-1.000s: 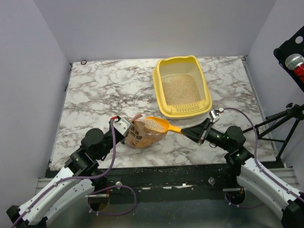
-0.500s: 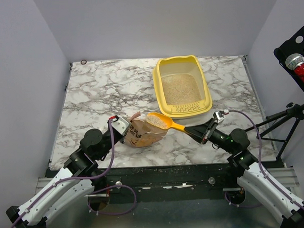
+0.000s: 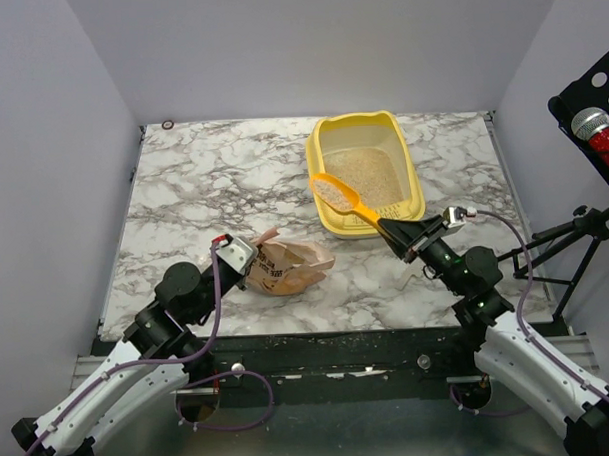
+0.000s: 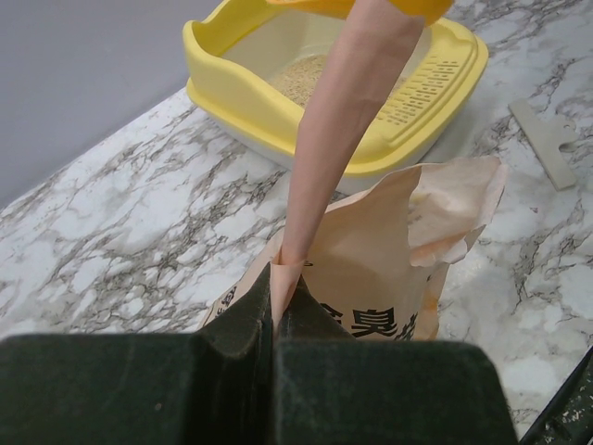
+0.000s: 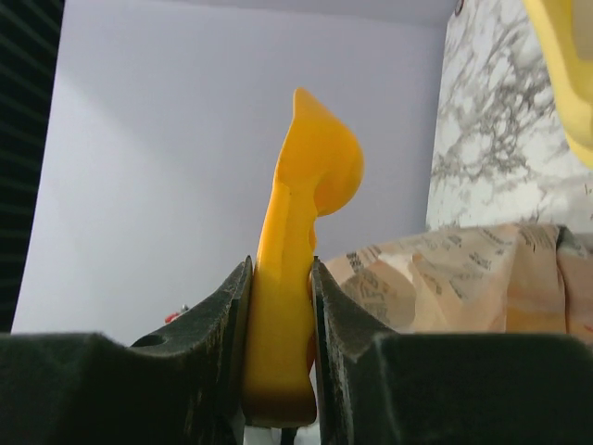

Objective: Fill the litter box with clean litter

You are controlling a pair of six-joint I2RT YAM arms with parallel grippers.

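Observation:
The yellow litter box (image 3: 414,171) stands at the back right of the table with beige clean litter (image 3: 367,176) on its floor; it also shows in the left wrist view (image 4: 232,79). My right gripper (image 3: 395,235) is shut on the handle of the orange scoop (image 3: 336,194), which holds litter and hangs over the box's near left rim. In the right wrist view the scoop (image 5: 306,195) stands between the jaws. My left gripper (image 3: 248,258) is shut on an edge of the pinkish-tan bag (image 3: 291,266), seen close in the left wrist view (image 4: 389,269).
A black stand with a red microphone (image 3: 596,128) sits off the table's right edge. A small dark ring (image 3: 168,124) lies at the back left corner. A grey flat piece (image 4: 547,139) lies on the marble right of the bag.
My right gripper lifted the loaded scoop out of the bag and carried it back and right to the litter box's near left rim. The left gripper kept hold of the bag.

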